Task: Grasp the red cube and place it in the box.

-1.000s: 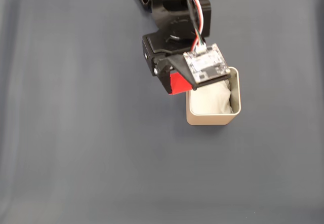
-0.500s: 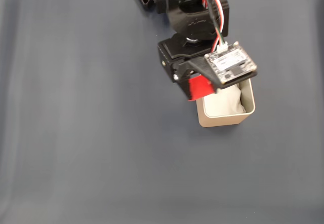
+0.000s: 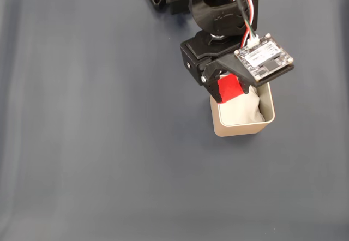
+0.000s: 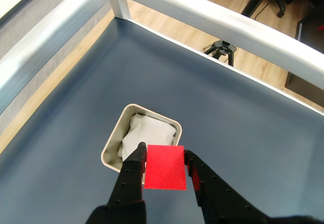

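In the wrist view, the red cube [image 4: 164, 166] is clamped between the two black fingers of the gripper [image 4: 163, 155], which are closed against its sides. Beyond it, the beige box [image 4: 113, 142] with white padding [image 4: 143, 134] is seen on the dark blue table [image 4: 238, 117]. In the fixed view, the cube [image 3: 229, 88] is held over the box's [image 3: 241, 128] near-left edge.

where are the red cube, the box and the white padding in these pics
red cube [image 4: 164, 167], wrist view, middle of its top face
box [image 3: 240, 128], fixed view, its near beige wall
white padding [image 4: 147, 133], wrist view, the soft surface inside the box
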Robot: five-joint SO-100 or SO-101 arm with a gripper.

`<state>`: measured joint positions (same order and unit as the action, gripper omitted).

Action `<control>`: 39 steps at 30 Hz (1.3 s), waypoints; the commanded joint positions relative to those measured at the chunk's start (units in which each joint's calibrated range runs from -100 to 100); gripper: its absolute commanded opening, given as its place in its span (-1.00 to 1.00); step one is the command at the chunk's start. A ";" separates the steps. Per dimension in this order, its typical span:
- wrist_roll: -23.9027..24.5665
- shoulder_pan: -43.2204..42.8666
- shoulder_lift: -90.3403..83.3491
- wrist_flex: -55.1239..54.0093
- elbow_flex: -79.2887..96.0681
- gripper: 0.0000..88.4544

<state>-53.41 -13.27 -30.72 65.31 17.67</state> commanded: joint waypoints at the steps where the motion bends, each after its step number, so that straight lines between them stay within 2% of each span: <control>1: -0.05 -0.19 -1.17 0.30 -3.36 -0.99; 39: 0.15 -4.38 3.93 -2.49 -6.73 -1.00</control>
<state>-53.41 -17.47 -26.79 63.77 14.48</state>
